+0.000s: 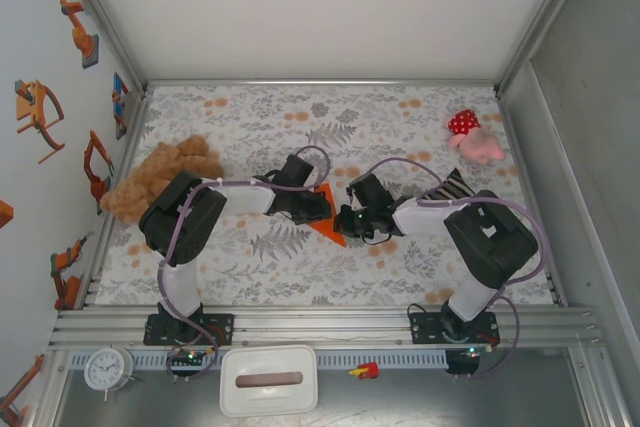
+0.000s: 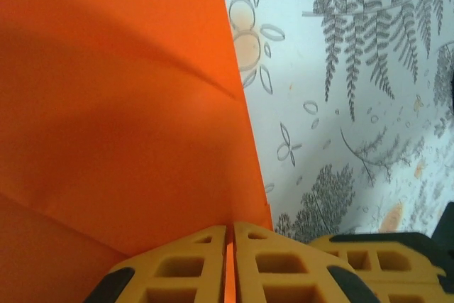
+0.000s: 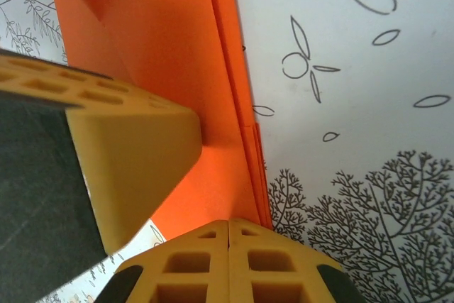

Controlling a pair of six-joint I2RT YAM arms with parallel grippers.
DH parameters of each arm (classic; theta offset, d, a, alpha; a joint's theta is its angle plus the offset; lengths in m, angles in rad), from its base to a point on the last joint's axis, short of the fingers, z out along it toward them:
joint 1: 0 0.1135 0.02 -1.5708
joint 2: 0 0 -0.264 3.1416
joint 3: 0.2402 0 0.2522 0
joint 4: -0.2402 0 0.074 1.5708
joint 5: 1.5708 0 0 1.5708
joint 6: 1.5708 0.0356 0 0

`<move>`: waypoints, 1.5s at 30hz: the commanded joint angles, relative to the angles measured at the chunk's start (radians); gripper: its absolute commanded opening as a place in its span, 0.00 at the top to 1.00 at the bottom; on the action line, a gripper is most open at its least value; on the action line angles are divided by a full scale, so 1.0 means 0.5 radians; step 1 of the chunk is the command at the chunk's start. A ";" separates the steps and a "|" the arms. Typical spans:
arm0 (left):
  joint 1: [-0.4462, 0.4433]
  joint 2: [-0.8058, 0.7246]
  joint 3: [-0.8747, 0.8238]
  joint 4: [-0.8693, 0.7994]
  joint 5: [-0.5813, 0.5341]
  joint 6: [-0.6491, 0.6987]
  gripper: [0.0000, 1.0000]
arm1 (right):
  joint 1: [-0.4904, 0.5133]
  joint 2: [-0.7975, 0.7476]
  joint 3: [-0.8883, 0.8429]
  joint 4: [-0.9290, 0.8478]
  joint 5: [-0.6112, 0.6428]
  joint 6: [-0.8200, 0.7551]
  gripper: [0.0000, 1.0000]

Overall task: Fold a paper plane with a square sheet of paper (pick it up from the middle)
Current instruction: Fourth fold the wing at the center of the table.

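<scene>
Left wrist view: left gripper is letting go of the folded orange paper; right gripper still pinches it.

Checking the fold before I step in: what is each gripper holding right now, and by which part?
The left gripper is letting go of the folded orange paper at its straight edge; the right gripper pinches the layered folded edge.

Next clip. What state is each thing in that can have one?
orange paper: partly folded, layered.
left end effector: opening, letting go of the orange paper.
right end effector: shut on its layered edge.
teddy bear: lying far left.
polka-dot plush: lying far right, untouched.
</scene>
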 commanded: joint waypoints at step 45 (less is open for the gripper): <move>0.720 -0.385 -0.012 -0.043 -0.176 -0.102 0.65 | -0.004 -0.191 0.076 0.074 0.057 0.219 0.95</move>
